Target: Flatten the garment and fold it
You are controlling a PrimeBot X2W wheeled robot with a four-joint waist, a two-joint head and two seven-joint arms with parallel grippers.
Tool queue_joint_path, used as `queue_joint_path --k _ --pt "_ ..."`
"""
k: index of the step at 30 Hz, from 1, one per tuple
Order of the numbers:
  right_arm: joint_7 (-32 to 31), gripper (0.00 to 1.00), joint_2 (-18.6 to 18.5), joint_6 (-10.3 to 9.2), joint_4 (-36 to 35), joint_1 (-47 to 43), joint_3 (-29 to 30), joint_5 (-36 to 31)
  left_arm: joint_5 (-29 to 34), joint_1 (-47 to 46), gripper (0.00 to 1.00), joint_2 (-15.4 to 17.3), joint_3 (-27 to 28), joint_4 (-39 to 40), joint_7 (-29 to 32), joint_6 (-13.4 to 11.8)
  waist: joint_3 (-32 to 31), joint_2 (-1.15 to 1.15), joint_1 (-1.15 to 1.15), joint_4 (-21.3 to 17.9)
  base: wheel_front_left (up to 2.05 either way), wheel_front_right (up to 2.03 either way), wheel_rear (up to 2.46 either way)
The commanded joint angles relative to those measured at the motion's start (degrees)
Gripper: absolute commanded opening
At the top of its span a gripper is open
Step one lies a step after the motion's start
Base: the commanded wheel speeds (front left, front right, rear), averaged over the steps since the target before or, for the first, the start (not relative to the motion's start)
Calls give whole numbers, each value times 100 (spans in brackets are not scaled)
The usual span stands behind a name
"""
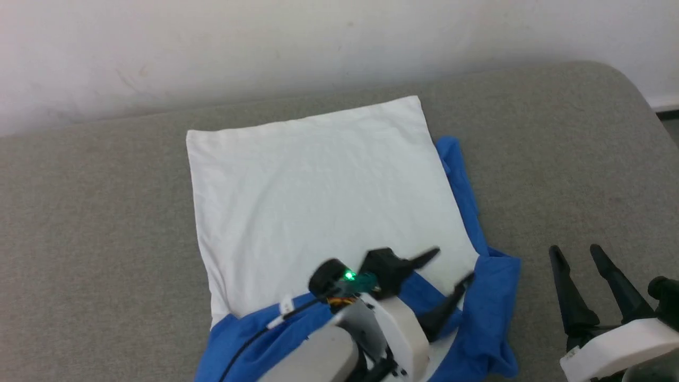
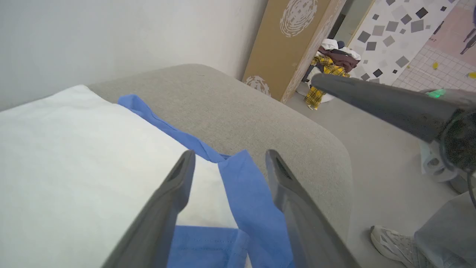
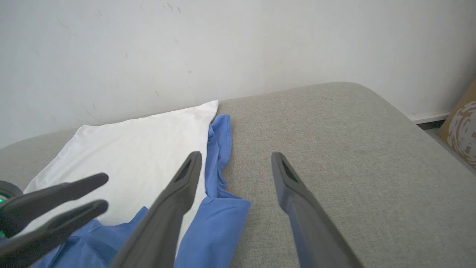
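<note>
The garment (image 1: 318,196) lies in the middle of the head view on a grey padded surface (image 1: 573,159) that runs back to a pale wall (image 1: 265,42). Its white body is spread as a smooth, nearly square panel with crisp top corners, so the flattening looks largely done there. No chest lettering shows on the upturned face.

The blue parts are less settled. One sleeve (image 1: 459,180) sticks out as a narrow rumpled strip along the panel's right edge. More blue cloth (image 1: 493,302) bunches at the lower right and crosses the bottom of the white panel.

The left gripper (image 1: 453,263) hangs over that blue cloth at lower centre, fingers pointing toward the right of the frame. In the left wrist view its fingers (image 2: 178,178) stand well apart with cloth showing between them and nothing pinched. Whether the tips touch the fabric cannot be told.

The right gripper (image 1: 575,249) sits at the lower right over bare grey surface, clear of the garment. Its fingers are spread wide and hold nothing, as the right wrist view (image 3: 236,154) confirms.

By this layout the folding seems barely begun. The loose right-hand sleeve probably wants laying onto the white panel, the bunched blue corner wants smoothing, and the body folds remain.
</note>
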State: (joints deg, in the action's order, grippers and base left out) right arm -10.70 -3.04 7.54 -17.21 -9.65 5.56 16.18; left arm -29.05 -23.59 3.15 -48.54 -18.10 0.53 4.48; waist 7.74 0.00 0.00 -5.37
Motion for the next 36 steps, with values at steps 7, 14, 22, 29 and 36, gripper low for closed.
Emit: queue_joint_path --k 7,14,22,29,36 --pt "-99 100 16 -5 -25 -150 111 -12 -36 364 100 661 1186 715 -1218 -842 -424 0 0 354 0 0 0" --pt "-175 100 12 -5 175 -104 173 -16 -190 1260 100 1249 2695 1332 -1536 -1722 -504 0 0 549 0 0 0" --pt "-429 100 -264 -5 1356 775 434 342 172 2201 100 1548 3788 2127 -1551 -2024 -292 0 0 828 0 0 0" --pt "-743 100 -785 -5 3314 2727 540 715 365 2343 100 1419 3957 2486 -1552 -1912 260 0 0 1150 0 0 0" --pt "-1347 100 -1211 -5 4722 4249 275 726 476 2060 100 1126 3956 2588 -1552 -1689 796 0 0 1512 0 0 0"
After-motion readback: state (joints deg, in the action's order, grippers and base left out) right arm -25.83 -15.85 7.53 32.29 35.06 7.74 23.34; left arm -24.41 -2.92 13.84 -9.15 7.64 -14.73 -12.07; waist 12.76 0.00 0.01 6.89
